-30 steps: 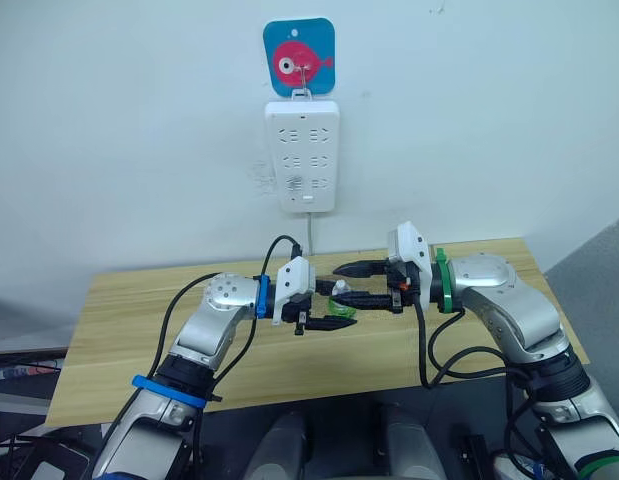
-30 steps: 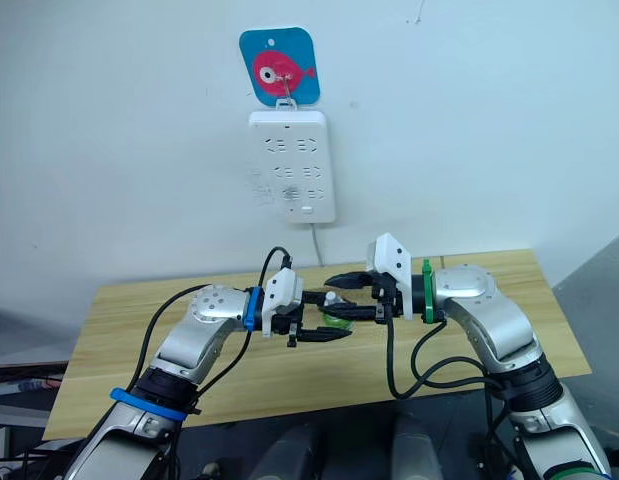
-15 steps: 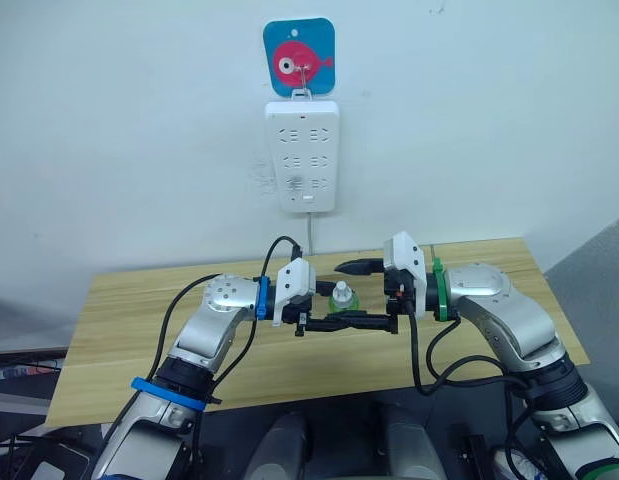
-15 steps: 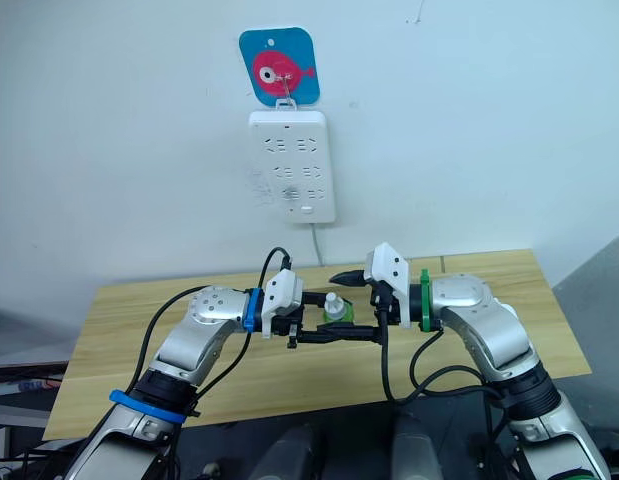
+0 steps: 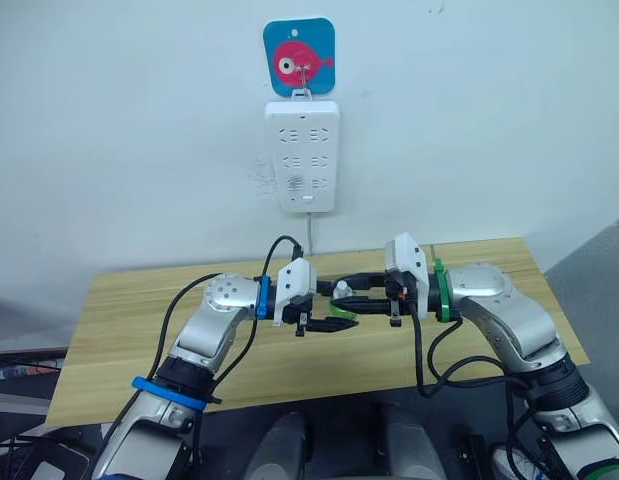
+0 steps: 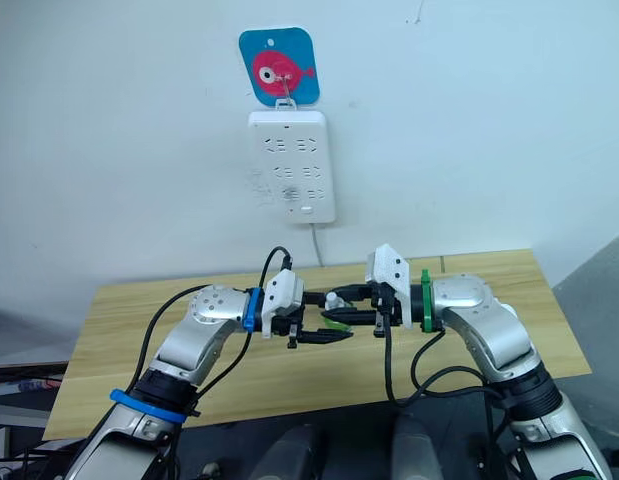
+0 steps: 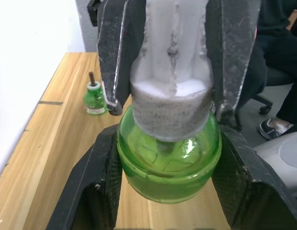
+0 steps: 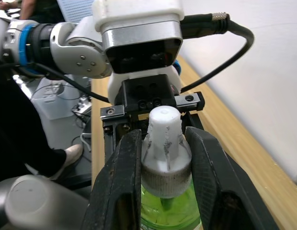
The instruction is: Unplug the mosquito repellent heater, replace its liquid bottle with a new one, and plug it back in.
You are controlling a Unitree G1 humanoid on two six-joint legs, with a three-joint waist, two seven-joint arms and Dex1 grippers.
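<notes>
Green liquid bottle (image 7: 168,165) sits between both tools above the wooden counter (image 5: 139,335), in front of the wall. Its round green body is clamped between the two black fingers of the left tool (image 5: 327,313), which are closed against its sides. The right tool (image 8: 162,158) has its fingers (image 8: 123,182) closed on the bottle's white cap (image 8: 163,139), one finger on each side. The two tools face each other tip to tip, and the bottle is held clear of the counter.

A second small green bottle (image 7: 95,98) with a dark wick stands upright on the counter, apart from the held one, near the wall side.

The counter is a light wood plank top, set against a plain white wall. On the wall hangs a tall white power strip (image 5: 307,155) with several rows of sockets, its cable dropping down behind the counter. Above it is a blue square hook plate (image 5: 299,58) bearing a pink fish picture. No writing on any of these can be read. In the left wrist view a seated person's legs and shoe (image 7: 273,127) show beyond the counter edge.
</notes>
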